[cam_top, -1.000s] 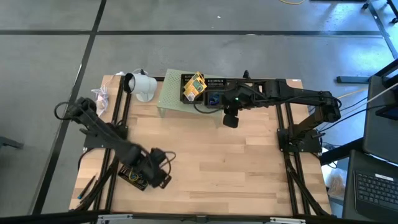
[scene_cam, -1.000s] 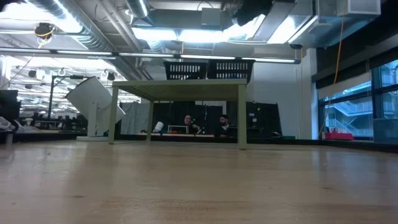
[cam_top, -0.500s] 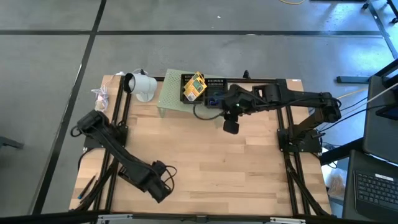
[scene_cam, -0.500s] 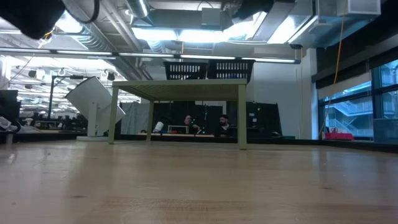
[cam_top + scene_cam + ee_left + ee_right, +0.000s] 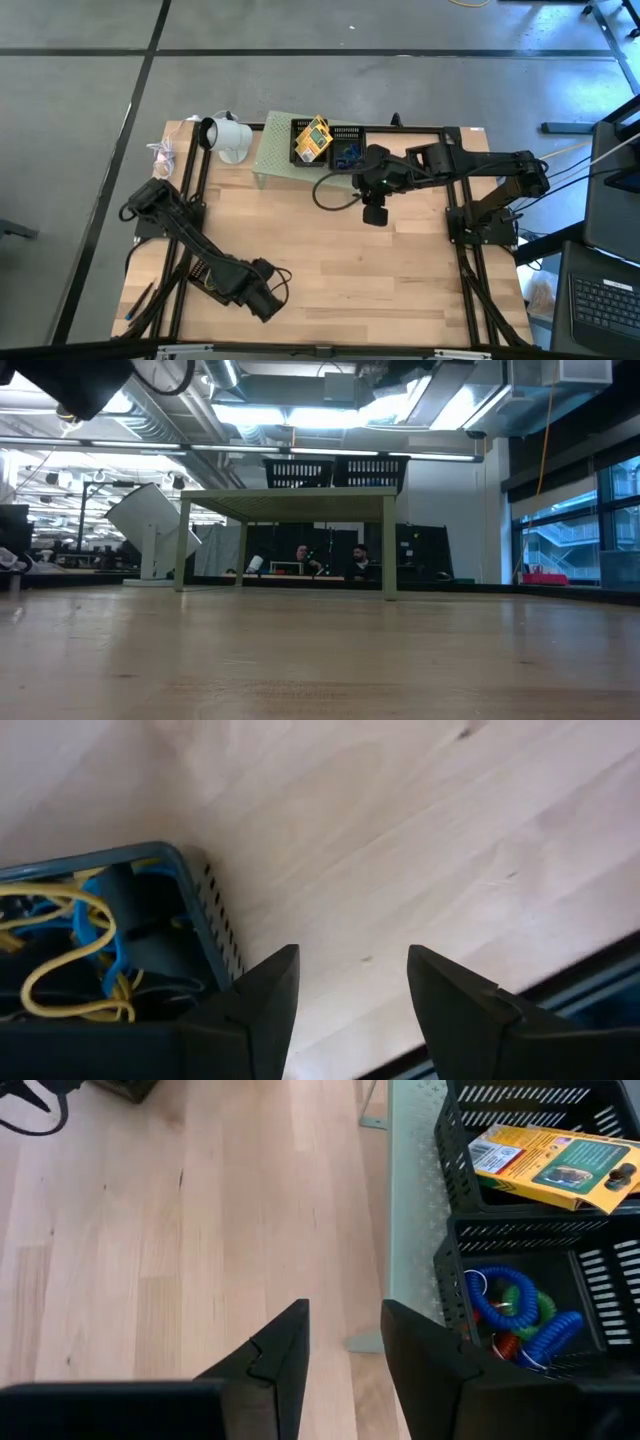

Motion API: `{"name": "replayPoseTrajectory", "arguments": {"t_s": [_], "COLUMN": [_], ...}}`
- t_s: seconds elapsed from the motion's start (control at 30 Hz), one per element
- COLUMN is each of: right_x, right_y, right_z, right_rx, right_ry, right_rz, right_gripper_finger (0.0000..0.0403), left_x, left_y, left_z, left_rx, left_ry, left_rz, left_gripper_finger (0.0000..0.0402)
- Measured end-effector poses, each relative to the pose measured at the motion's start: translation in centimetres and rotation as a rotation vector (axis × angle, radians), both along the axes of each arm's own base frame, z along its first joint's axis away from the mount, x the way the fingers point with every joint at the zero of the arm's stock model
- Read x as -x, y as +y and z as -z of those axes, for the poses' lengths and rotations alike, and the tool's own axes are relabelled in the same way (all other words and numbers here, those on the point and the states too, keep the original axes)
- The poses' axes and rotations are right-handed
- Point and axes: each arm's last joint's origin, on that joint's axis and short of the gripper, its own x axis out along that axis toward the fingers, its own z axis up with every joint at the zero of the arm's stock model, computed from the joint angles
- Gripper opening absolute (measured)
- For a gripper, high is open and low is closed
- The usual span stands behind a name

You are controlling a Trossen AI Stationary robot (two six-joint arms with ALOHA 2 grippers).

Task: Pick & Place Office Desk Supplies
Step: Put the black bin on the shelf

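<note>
My left gripper (image 5: 348,982) is open above bare wood near the table's near-left corner (image 5: 264,301). Beside it a dark perforated tray (image 5: 205,905) rests on the table and holds yellow and blue rubber-band loops (image 5: 85,935). My right gripper (image 5: 345,1335) is open above the table (image 5: 375,213), on the near side of the pale green riser (image 5: 275,155). Two black baskets stand on the riser. One holds a yellow-green card box (image 5: 548,1162), the other blue, green and red coiled loops (image 5: 520,1312).
A white cup-shaped object (image 5: 228,137) lies at the far-left corner beside the riser, and a clear bag (image 5: 160,153) sits on the left edge. The wide wooden middle of the table (image 5: 340,265) lies between the two grippers. In the low view the riser (image 5: 290,500) stands on four legs.
My left gripper has moved from above the dark tray toward the table's near edge, and now hangs beside the tray. My right gripper has drawn back from the riser toward the near edge. Nothing on the table has moved.
</note>
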Motion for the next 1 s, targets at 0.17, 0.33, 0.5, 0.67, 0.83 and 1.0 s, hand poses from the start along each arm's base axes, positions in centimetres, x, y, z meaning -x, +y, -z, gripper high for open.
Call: {"name": "replayPoseTrajectory", "arguments": {"t_s": [0.17, 0.33, 0.5, 0.67, 0.83, 1.0], "right_x": [0.0, 0.0, 0.0, 0.0, 0.0, 0.0], "right_y": [0.0, 0.0, 0.0, 0.0, 0.0, 0.0], "right_z": [0.0, 0.0, 0.0, 0.0, 0.0, 0.0], "right_rx": [0.000, 0.000, 0.001, 0.002, 0.002, -0.003], "right_ry": [0.000, 0.000, 0.001, 0.002, 0.002, 0.001], "right_rz": [0.000, 0.000, -0.001, -0.002, -0.003, 0.003], "right_gripper_finger": [0.0131, 0.0131, 0.0131, 0.0131, 0.0131, 0.0131], "left_x": [0.6, 1.4, 1.4, 1.6, 1.5, 1.5], "left_y": [0.5, 0.9, 0.3, 0.7, 0.8, 0.8], "left_z": [-0.3, -0.2, 1.0, 1.8, 1.8, 1.8], "left_rx": [-0.024, -0.068, -0.018, -0.027, -0.048, -0.060], "left_ry": [0.095, 0.171, 0.111, 0.122, 0.100, 0.089], "left_rz": [-0.003, -0.019, 0.025, 0.014, 0.025, 0.042], "left_gripper_finger": [0.0182, 0.0182, 0.0182, 0.0177, 0.0124, 0.0038]}}
